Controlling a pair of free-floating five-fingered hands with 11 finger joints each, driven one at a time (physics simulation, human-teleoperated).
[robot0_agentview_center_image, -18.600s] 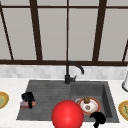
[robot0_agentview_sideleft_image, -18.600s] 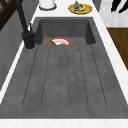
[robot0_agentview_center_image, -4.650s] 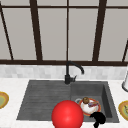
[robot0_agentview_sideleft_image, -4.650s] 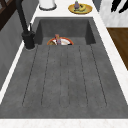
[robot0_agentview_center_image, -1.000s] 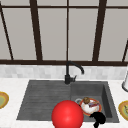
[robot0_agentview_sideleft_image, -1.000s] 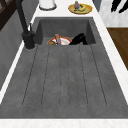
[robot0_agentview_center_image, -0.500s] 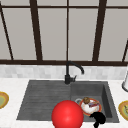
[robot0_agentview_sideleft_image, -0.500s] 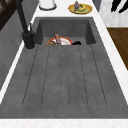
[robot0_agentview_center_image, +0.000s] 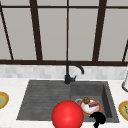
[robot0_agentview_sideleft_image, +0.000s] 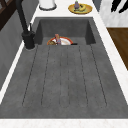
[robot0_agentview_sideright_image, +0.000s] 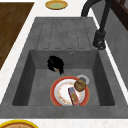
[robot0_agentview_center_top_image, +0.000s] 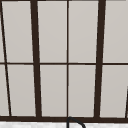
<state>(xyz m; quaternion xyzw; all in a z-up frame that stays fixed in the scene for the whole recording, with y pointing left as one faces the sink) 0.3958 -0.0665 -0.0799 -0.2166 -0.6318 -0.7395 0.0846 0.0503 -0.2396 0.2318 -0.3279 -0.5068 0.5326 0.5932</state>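
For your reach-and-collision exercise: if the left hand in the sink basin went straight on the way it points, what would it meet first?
Probably the rim of the red-rimmed plate: the left hand hangs just beside it, though its exact pointing and depth are unclear.

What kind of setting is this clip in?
A simulated kitchen, at the sink. A dark grey sink with a ribbed drainboard sits in a white counter, a black faucet stands behind it under a dark-framed window, and a red-rimmed plate lies in the basin beside a black hand.

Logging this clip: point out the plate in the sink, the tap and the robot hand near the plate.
plate (robot0_agentview_sideright_image: 56, 87): right side view, red rim at its left.
tap (robot0_agentview_center_image: 67, 78): front view, base of the black spout.
robot hand (robot0_agentview_sideright_image: 55, 63): right side view, middle of the black hand.
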